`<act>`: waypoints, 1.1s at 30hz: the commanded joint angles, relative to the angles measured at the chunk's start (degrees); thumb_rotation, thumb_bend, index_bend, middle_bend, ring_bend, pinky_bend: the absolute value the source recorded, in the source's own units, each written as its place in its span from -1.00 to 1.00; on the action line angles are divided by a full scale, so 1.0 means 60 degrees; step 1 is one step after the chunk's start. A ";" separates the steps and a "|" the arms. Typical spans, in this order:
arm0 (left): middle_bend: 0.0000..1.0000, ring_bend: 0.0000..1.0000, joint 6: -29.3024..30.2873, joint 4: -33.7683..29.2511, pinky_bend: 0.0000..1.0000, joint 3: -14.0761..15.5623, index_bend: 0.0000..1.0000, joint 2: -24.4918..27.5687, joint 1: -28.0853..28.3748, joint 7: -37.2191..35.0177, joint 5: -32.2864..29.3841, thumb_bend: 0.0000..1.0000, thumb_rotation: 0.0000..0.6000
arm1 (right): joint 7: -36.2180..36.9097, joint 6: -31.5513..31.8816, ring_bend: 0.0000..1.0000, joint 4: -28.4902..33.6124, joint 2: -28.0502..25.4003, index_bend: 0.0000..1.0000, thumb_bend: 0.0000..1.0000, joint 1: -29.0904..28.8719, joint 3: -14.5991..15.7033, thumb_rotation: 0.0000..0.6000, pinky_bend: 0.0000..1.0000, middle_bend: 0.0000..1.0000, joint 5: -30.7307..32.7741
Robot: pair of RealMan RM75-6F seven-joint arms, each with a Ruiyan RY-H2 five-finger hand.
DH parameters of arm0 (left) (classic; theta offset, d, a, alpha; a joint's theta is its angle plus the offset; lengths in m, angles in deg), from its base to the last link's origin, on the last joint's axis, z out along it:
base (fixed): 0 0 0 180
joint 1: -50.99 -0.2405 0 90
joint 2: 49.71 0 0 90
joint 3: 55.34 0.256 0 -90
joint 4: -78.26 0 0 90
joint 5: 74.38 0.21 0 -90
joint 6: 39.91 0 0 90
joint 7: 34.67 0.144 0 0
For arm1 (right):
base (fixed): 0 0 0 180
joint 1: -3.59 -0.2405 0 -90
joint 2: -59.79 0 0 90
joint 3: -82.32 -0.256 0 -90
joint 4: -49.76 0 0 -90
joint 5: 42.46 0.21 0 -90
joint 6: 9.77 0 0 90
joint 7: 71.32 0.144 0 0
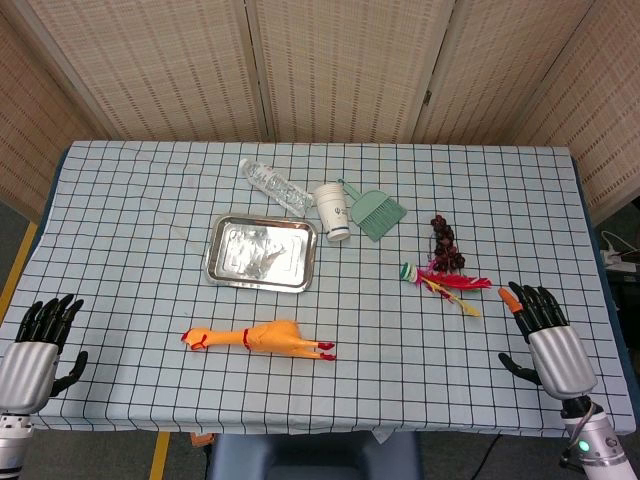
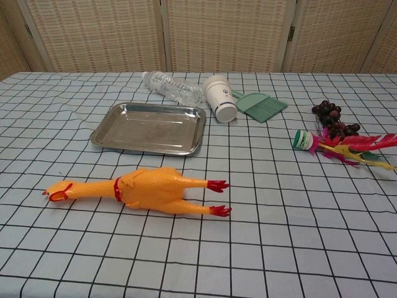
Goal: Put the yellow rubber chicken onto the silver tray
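The yellow rubber chicken lies on its side on the checked cloth, head to the left, red feet to the right. Just beyond it sits the silver tray, with nothing in it. My left hand hovers at the table's near left corner, fingers spread, holding nothing. At the near right edge my right hand is likewise spread and holds nothing. Both hands are far from the chicken. The chest view shows neither hand.
Behind the tray lie a clear plastic bottle, a white paper cup and a green dustpan brush. To the right are dark grapes and a feathered shuttlecock.
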 commanded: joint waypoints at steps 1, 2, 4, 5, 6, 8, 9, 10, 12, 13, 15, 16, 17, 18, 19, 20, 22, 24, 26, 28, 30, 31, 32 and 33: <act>-1.00 -1.00 -0.0008 -0.0008 -0.94 -0.0001 -1.00 0.0002 0.0003 0.0008 -0.0009 -0.16 1.00 | -0.0001 -0.0010 -1.00 -0.0002 0.0000 -1.00 -0.71 -0.0005 -0.0001 1.00 -1.00 -1.00 0.0008; -1.00 -1.00 -0.0020 -0.0012 -0.94 -0.0002 -1.00 0.0001 0.0006 0.0014 -0.0017 -0.16 1.00 | -0.0003 -0.0021 -1.00 -0.0007 -0.0002 -1.00 -0.71 -0.0007 0.0001 1.00 -1.00 -1.00 0.0015; -1.00 -1.00 -0.0063 -0.0021 -0.94 0.0010 -1.00 -0.0013 0.0023 0.0047 -0.0014 -0.16 1.00 | -0.0008 -0.0042 -1.00 -0.0021 -0.0011 -1.00 -0.71 -0.0012 0.0010 1.00 -1.00 -1.00 0.0025; -1.00 -1.00 -0.0119 -0.0023 -0.94 0.0037 -1.00 -0.0060 0.0067 0.0089 0.0048 -0.16 1.00 | -0.0012 -0.0014 -1.00 -0.0018 -0.0039 -1.00 -0.71 0.0003 0.0013 1.00 -1.00 -1.00 0.0023; -1.00 -1.00 -0.0170 -0.0013 -0.94 0.0067 -1.00 -0.0115 0.0090 0.0132 0.0080 -0.16 1.00 | 0.0029 0.0042 -1.00 0.0018 -0.0071 -1.00 -0.71 0.0021 0.0007 1.00 -1.00 -1.00 0.0012; -1.00 -1.00 -0.0289 0.0002 -0.93 0.0134 -1.00 -0.0234 0.0144 0.0041 0.0143 -0.16 1.00 | 0.0099 0.0143 -1.00 0.0081 -0.0119 -1.00 -0.71 0.0054 0.0002 1.00 -1.00 -1.00 -0.0015; -1.00 -1.00 -0.0393 0.0008 -0.93 0.0180 -1.00 -0.0275 0.0188 -0.0042 0.0181 -0.16 1.00 | 0.0096 0.0177 -1.00 0.0086 -0.0131 -1.00 -0.71 0.0066 0.0006 1.00 -1.00 -1.00 -0.0033; -1.00 -1.00 -0.0583 -0.0009 -0.92 0.0265 -1.00 -0.0296 0.0272 -0.0111 0.0256 -0.16 1.00 | 0.0070 0.0181 -1.00 0.0084 -0.0147 -1.00 -0.71 0.0074 0.0023 1.00 -1.00 -1.00 -0.0049; -1.00 -1.00 -0.0905 -0.0098 -0.92 0.0391 -1.00 -0.0305 0.0440 -0.0117 0.0407 -0.16 1.00 | 0.0069 0.0151 -1.00 0.0099 -0.0163 -1.00 -0.71 0.0073 0.0030 1.00 -1.00 -1.00 -0.0026; -1.00 -1.00 -0.1111 -0.0211 -0.91 0.0468 -1.00 -0.0321 0.0559 -0.0072 0.0520 -0.16 1.00 | 0.0076 0.0123 -1.00 0.0103 -0.0160 -1.00 -0.71 0.0062 0.0022 1.00 -1.00 -1.00 0.0000; -1.00 -1.00 -0.1438 -0.0467 -0.90 0.0537 -0.98 -0.0403 0.0775 0.0017 0.0668 -0.16 1.00 | 0.0050 0.0039 -1.00 0.0081 -0.0143 -1.00 -0.71 0.0027 0.0024 1.00 -1.00 -1.00 0.0022; -1.00 -1.00 -0.1586 -0.0590 -0.90 0.0544 -0.96 -0.0463 0.0865 0.0083 0.0683 -0.16 1.00 | 0.0028 -0.0006 -1.00 0.0074 -0.0134 -1.00 -0.71 0.0011 0.0032 1.00 -1.00 -1.00 0.0027; -1.00 -1.00 -0.1740 -0.0708 -0.89 0.0537 -0.95 -0.0521 0.0959 0.0205 0.0679 -0.16 1.00 | 0.0007 -0.0052 -1.00 0.0071 -0.0127 -1.00 -0.71 -0.0002 0.0046 1.00 -1.00 -1.00 0.0032; -1.00 -1.00 -0.1892 -0.0809 -0.89 0.0510 -0.93 -0.0602 0.1054 0.0357 0.0651 -0.16 1.00 | -0.0010 -0.0092 -1.00 0.0074 -0.0123 -1.00 -0.71 -0.0012 0.0060 1.00 -1.00 -1.00 0.0037; -1.00 -1.00 -0.2118 -0.0919 -0.88 0.0457 -0.91 -0.0736 0.1181 0.0627 0.0558 -0.16 1.00 | -0.0030 -0.0121 -1.00 0.0081 -0.0125 -1.00 -0.71 -0.0018 0.0073 1.00 -1.00 -1.00 0.0041; -1.00 -1.00 -0.2310 -0.0988 -0.88 0.0411 -0.90 -0.0846 0.1280 0.0869 0.0457 -0.16 1.00 | -0.0045 -0.0133 -1.00 0.0083 -0.0126 -1.00 -0.72 -0.0019 0.0080 1.00 -1.00 -1.00 0.0042; -1.00 -1.00 -0.2815 -0.1147 -0.87 0.0292 -0.89 -0.1108 0.1520 0.1391 0.0116 -0.16 1.00 | -0.0064 -0.0158 -1.00 0.0083 -0.0128 -1.00 -0.72 -0.0026 0.0086 1.00 -1.00 -1.00 0.0053; -1.00 -1.00 -0.3254 -0.1283 -0.86 0.0170 -0.88 -0.1289 0.1738 0.1740 -0.0240 -0.16 1.00 | -0.0075 -0.0192 -1.00 0.0077 -0.0137 -1.00 -0.71 -0.0036 0.0090 1.00 -1.00 -1.00 0.0069; -1.00 -1.00 -0.3595 -0.1336 -0.85 -0.0005 -0.88 -0.1508 0.1971 0.2089 -0.0579 -0.16 1.00 | -0.0077 -0.0231 -1.00 0.0066 -0.0151 -1.00 -0.71 -0.0045 0.0097 1.00 -1.00 -1.00 0.0091; -1.00 -1.00 -0.3816 -0.1311 -0.85 -0.0172 -0.88 -0.1760 0.2163 0.2429 -0.0888 -0.17 1.00 | -0.0073 -0.0272 -1.00 0.0065 -0.0168 -1.00 -0.71 -0.0047 0.0104 1.00 -1.00 -1.00 0.0128; -1.00 -1.00 -0.3987 -0.1264 -0.85 -0.0289 -0.88 -0.1963 0.2316 0.2722 -0.1146 -0.17 1.00 | -0.0051 -0.0293 -1.00 0.0073 -0.0190 -1.00 -0.71 -0.0049 0.0105 1.00 -1.00 -1.00 0.0154; -1.00 -1.00 -0.4110 -0.1235 -0.85 -0.0356 -0.88 -0.2076 0.2416 0.2904 -0.1330 -0.16 1.00 | -0.0034 -0.0311 -1.00 0.0076 -0.0214 -1.00 -0.71 -0.0051 0.0111 1.00 -1.00 -1.00 0.0168; -1.00 -1.00 -0.4196 -0.1215 -0.85 -0.0404 -0.88 -0.2151 0.2489 0.3030 -0.1467 -0.16 1.00 | -0.0019 -0.0322 -1.00 0.0080 -0.0233 -1.00 -0.71 -0.0051 0.0112 1.00 -1.00 -1.00 0.0182; -1.00 -1.00 -0.4271 -0.1185 -0.85 -0.0451 -0.88 -0.2225 0.2560 0.3157 -0.1598 -0.16 1.00 | -0.0002 -0.0327 -1.00 0.0085 -0.0250 -1.00 -0.71 -0.0050 0.0110 1.00 -1.00 -1.00 0.0195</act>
